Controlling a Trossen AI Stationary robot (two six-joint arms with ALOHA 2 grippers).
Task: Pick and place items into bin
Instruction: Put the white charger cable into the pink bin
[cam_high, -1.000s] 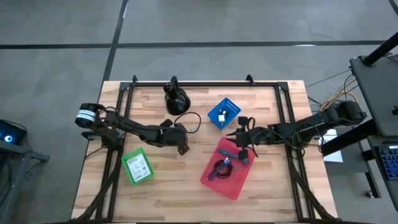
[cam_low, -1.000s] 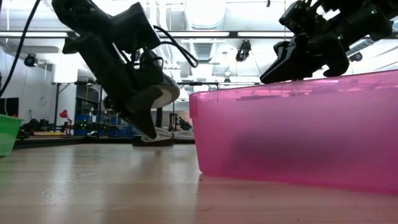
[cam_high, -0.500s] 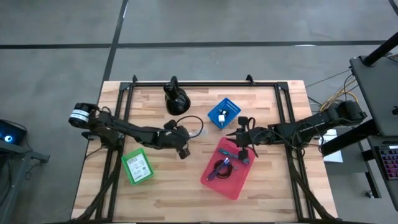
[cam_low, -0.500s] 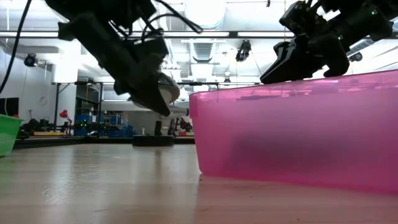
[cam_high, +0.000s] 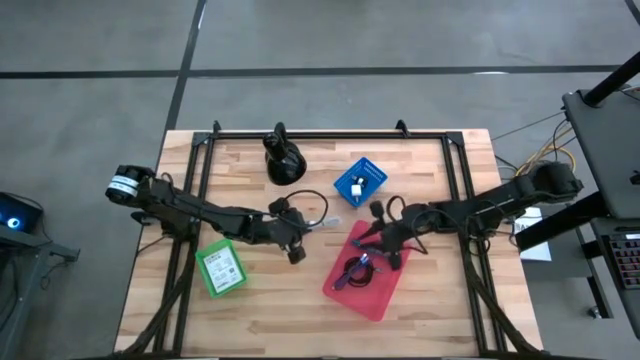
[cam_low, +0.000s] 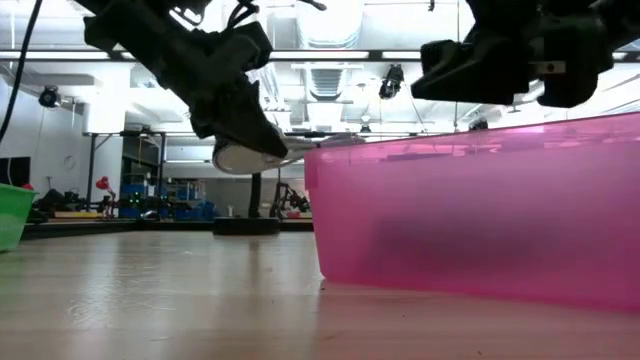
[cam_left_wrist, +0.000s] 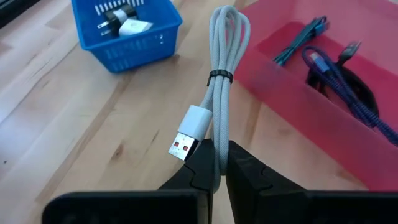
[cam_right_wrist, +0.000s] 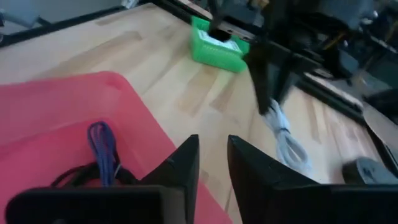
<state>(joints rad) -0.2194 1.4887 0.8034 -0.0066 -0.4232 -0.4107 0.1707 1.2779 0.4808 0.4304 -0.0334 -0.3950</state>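
Observation:
A grey-white bundled cable (cam_left_wrist: 222, 93) with a silver USB plug (cam_left_wrist: 186, 134) is in my left gripper (cam_left_wrist: 217, 163), which is shut on it left of the pink bin (cam_high: 385, 300). In the high view the cable (cam_high: 320, 223) reaches from the gripper (cam_high: 300, 232) toward the bin. Purple, blue and black cables (cam_left_wrist: 339, 62) lie in the bin. My right gripper (cam_right_wrist: 211, 149) hovers open over the bin's far rim (cam_high: 372, 232), with nothing between its fingers. My left gripper pinches the cable bundle near one end (cam_left_wrist: 219, 154), just behind the USB plug, between its two fingers. The fingers come slanting down from the table's left and lie along the bundle. The bundle sticks out ahead of them, lifted clear of the table (cam_low: 250, 157).
A blue basket (cam_high: 360, 181) with small parts stands beyond the bin, a black rounded stand (cam_high: 283, 160) sits at the far middle, and a green bin (cam_high: 221, 268) is near the left. Bare wood lies along the near edge.
My left gripper has risen from close to the tabletop and tipped more level, carrying the grey-white cable clear of the table. My right gripper has turned and tipped up from pointing down into the bin to nearly level above its rim.

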